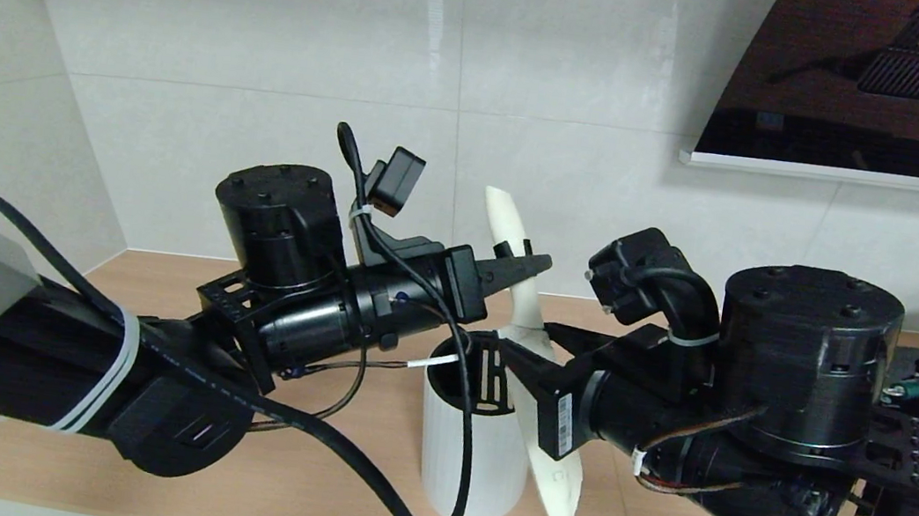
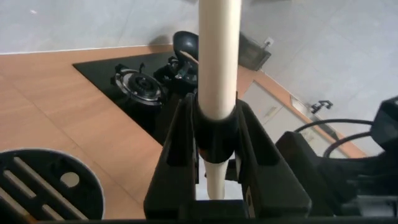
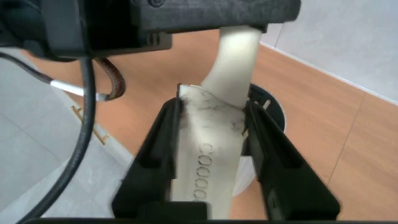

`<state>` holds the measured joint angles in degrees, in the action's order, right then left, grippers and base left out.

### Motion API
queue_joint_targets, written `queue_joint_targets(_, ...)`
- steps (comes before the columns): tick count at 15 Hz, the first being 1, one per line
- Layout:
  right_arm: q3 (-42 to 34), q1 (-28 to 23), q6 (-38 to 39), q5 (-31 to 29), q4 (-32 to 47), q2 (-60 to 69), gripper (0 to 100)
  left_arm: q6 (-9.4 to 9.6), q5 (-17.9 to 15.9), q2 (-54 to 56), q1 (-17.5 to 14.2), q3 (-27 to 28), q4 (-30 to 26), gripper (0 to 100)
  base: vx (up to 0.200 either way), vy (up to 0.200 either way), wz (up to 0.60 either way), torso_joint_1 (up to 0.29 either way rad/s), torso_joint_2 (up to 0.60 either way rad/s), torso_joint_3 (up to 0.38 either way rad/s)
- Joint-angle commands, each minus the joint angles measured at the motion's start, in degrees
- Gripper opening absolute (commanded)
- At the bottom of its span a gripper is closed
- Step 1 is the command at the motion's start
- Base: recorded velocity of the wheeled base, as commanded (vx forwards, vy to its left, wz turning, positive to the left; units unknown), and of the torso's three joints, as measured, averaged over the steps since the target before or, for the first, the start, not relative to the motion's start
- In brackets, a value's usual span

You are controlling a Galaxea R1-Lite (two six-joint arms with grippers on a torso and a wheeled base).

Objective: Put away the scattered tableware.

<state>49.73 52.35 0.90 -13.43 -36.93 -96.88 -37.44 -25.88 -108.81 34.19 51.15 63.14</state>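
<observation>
Evidently the white knife (image 1: 558, 484) is held tilted in the air over the desk (image 1: 156, 271) by both tools. The left tool (image 1: 522, 268) is closed on the slim handle, and the right tool (image 1: 529, 340) is clamped across the broad blade. The knife is judged to be light, stiff, smooth plastic, so a pinch on the tapering blade could slip. The handle is judged the surer hold. The white holder (image 1: 468, 463) stands just beneath.
</observation>
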Motion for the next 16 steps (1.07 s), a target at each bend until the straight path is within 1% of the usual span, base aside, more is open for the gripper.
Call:
queue_joint_targets(1, 0.11, 0.04, 0.06, -0.01, -0.08, 0.11, 0, 0.0, 0.04, 0.18, -0.09, -0.09, -0.03, 0, 0.0, 0.0, 0.0, 0.0, 0.0, 0.0)
queue_joint_targets(7, 0.2, -0.05, 0.68, -0.1, -0.16, 0.46, 0, -0.09, 0.13, 0.71, -0.27, 0.0, 0.23, 0, 0.0, 0.0, 0.0, 0.0, 0.0, 0.0)
queue_joint_targets(8, 0.2, -0.05, 0.77, -0.1, -0.16, 0.46, 100, -0.09, 0.22, 0.97, -0.27, 0.0, 0.23, 0, 0.0, 0.0, 0.0, 0.0, 0.0, 0.0)
queue_joint_targets(10, 0.2, -0.05, 1.12, -0.1, -0.87, 0.64, 100, 0.0, 0.48, 1.94, -0.62, 0.09, 0.5, 0, 0.0, 0.0, 0.0, 0.0, 0.0, 0.0)
queue_joint_targets(12, -0.33, -0.23, 0.94, -0.19, -2.01, 1.78, 100, 0.08, 0.39, 3.96, -2.73, 0.18, 0.5, 0, 0.0, 0.0, 0.0, 0.0, 0.0, 0.0)
queue_joint_targets(13, -0.59, -0.67, 0.94, -0.19, -2.1, 2.48, 100, 0.52, 0.39, 4.93, -4.31, 0.26, 0.5, 0, 0.0, 0.0, 0.0, 0.0, 0.0, 0.0)
queue_joint_targets(14, -1.21, -2.16, 0.59, -0.19, -2.01, 2.92, 100, 1.84, 0.3, 5.81, -5.63, 0.26, 0.5, 0, 0.0, 0.0, 0.0, 0.0, 0.0, 0.0)
queue_joint_targets(15, -1.83, -3.65, 0.5, -0.1, -2.1, 3.1, 100, 4.04, 0.39, 6.16, -7.12, 0.35, 0.5, 0, 0.0, 0.0, 0.0, 0.0, 0.0, 0.0)
queue_joint_targets(16, -2.18, -5.59, 0.5, -0.1, -2.1, 3.1, 100, 7.2, 0.39, 6.24, -8.44, 0.35, 0.5, 0, 0.0, 0.0, 0.0, 0.0, 0.0, 0.0)
